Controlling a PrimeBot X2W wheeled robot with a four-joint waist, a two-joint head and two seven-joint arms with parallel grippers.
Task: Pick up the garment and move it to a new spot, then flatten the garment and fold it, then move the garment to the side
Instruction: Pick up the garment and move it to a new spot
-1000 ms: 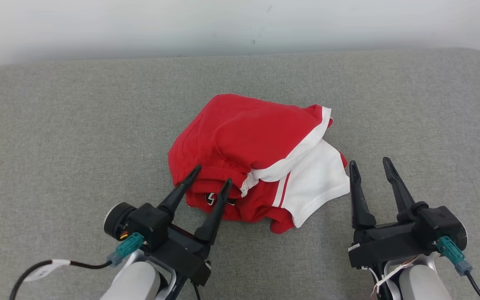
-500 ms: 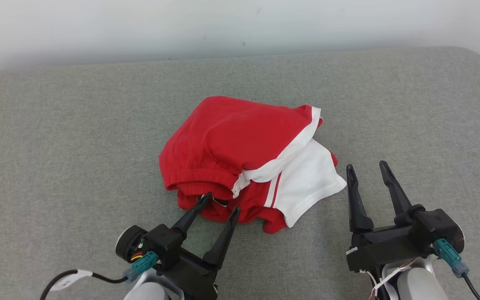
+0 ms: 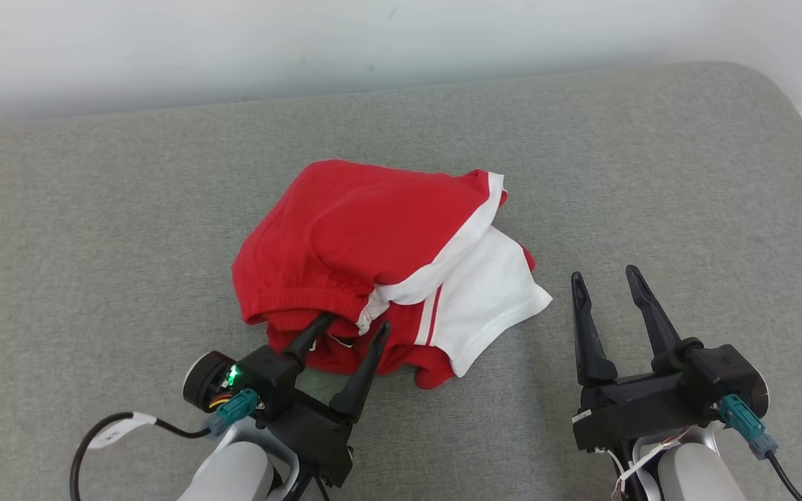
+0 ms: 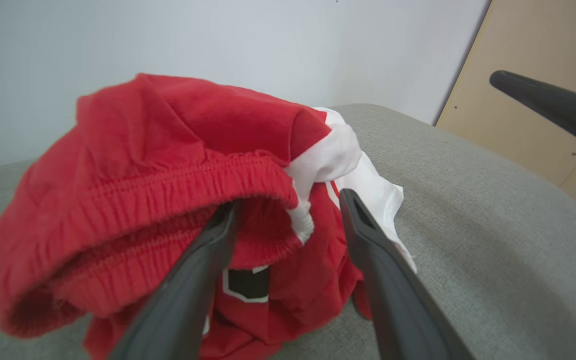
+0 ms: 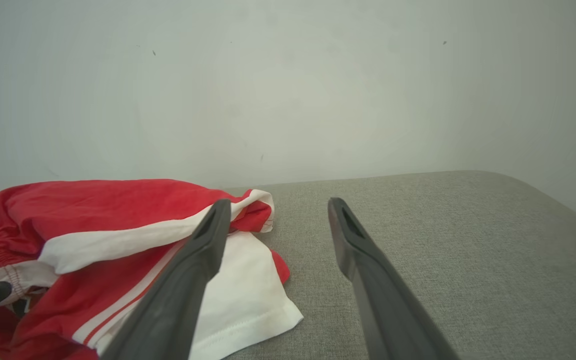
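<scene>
the red and white shorts point(image 3: 366, 229) lie crumpled in a loose heap near the middle of the grey upholstered pad point(image 3: 95, 209). the elastic waistband point(image 4: 168, 190) is rolled over toward the robot, and a white side panel point(image 3: 491, 292) splays out on the robot's right. the left gripper point(image 3: 356, 321) sits at the near edge of the heap with its jaws spread wide, clamped on nothing. in the left wrist view one finger point(image 4: 203, 260) noses under the rolled waistband while the other lies against the red layer below. a closing pinch there would likely catch the thick band, a sturdier hold than loose cloth. the right gripper point(image 3: 603, 273) hovers just beside the white panel, apart from it, jaws likewise spread and empty, seemingly placed to take that side. judging by the heap, the pick-up is not yet made.
</scene>
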